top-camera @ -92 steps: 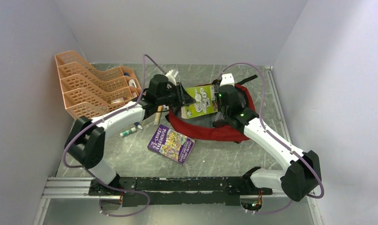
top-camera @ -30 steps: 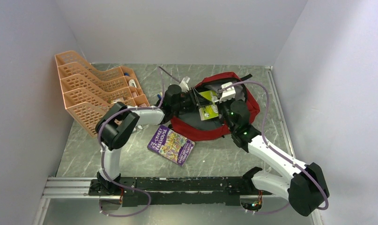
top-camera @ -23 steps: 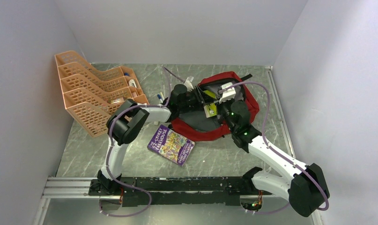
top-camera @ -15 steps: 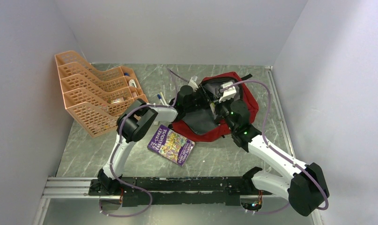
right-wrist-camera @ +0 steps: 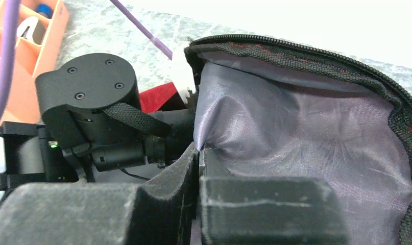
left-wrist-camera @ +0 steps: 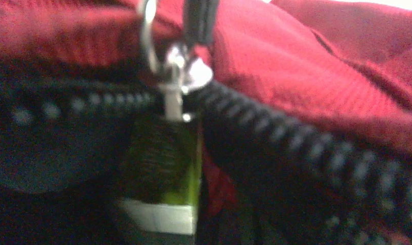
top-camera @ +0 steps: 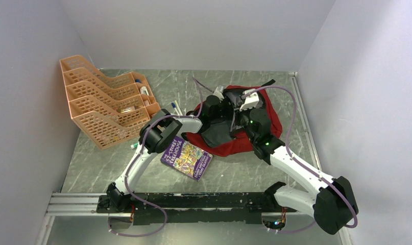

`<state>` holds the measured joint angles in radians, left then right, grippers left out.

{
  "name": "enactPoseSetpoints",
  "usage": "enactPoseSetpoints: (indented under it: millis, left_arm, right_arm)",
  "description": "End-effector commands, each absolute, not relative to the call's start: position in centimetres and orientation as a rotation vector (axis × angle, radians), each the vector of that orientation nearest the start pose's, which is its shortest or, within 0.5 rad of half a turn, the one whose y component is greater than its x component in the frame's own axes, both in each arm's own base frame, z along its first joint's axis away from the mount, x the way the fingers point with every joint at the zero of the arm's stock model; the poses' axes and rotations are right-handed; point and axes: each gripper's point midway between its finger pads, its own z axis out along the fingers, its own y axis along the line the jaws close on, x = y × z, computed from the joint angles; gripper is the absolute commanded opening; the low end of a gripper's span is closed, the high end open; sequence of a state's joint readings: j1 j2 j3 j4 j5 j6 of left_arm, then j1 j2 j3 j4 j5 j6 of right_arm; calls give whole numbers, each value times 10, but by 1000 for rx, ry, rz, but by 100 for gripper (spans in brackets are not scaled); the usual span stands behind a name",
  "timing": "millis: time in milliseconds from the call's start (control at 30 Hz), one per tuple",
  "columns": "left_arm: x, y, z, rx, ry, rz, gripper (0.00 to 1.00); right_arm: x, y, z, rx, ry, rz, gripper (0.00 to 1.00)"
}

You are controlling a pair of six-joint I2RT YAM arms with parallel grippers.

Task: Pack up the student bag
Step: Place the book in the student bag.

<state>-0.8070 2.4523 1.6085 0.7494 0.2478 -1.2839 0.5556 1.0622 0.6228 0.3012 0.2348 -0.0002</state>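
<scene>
Orange rack (top-camera: 99,102): it stands at the far left of the counter (top-camera: 229,173), well apart from the bag, and has no part in this step
Left gripper (top-camera: 223,104): it reaches into the mouth of the student bag (top-camera: 267,109); its fingers are hidden in there, so I cannot tell if they are spread or pressed together
Purple book (top-camera: 187,157): it lies flat on the counter, just beside the near side of the bag, and is not packed yet
Green book (left-wrist-camera: 165,173): it sits inside the bag, right under the black zipper (left-wrist-camera: 275,127) and its silver pull (left-wrist-camera: 175,76)
Where the bag is: in the middle of the counter, a bit to the right, with its mouth open
Right gripper (right-wrist-camera: 198,168): it is pressed together on the bag's edge, pinching the grey lining (right-wrist-camera: 306,148) and holding the mouth up
How to do it well: I think the green book should slide down past the zipper teeth so no corner catches, while the right side holds the mouth wide
Watch out: the cloth is soft and may fold over the book, and the silver pull may snag the left gripper on its way out, so go slow and straight
</scene>
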Motion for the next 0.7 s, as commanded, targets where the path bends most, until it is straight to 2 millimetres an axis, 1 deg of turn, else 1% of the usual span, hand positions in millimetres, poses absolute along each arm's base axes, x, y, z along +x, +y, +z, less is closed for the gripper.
enactPoseSetpoints:
  millis: [0,33,67,100,167,200,233,367,433,567,667]
  left_arm:
    - [391,-540,147,-146,1896,-1773,83]
    - [389,-538,148,-135,1906,-1769,91]
    - [386,-537,149,-122,1917,-1762,96]
    - [384,-534,149,-113,1932,-1757,98]
    - [380,-527,154,-100,1945,-1746,98]
    - [379,-522,161,-93,1942,-1740,98]
    - [377,-516,164,-91,1955,-1725,98]
    - [375,-489,172,-80,2016,-1646,98]
    - [372,-475,176,-66,2043,-1605,98]
    - [358,-448,181,-12,2105,-1531,98]
    - [349,-425,175,14,2154,-1438,98]
  right_arm:
    - [347,156,240,-215,1631,182,5]
    - [348,153,239,-204,1635,163,5]
    - [349,150,237,-206,1639,138,5]
    - [349,147,236,-207,1642,114,6]
    - [350,141,234,-191,1648,86,6]
    - [350,137,231,-178,1653,68,6]
    - [350,134,230,-165,1654,53,6]
    - [351,123,224,-129,1670,-6,7]
    - [352,121,221,-126,1673,-22,8]
    - [354,117,221,-111,1674,-47,8]
    - [355,113,220,-106,1677,-70,8]
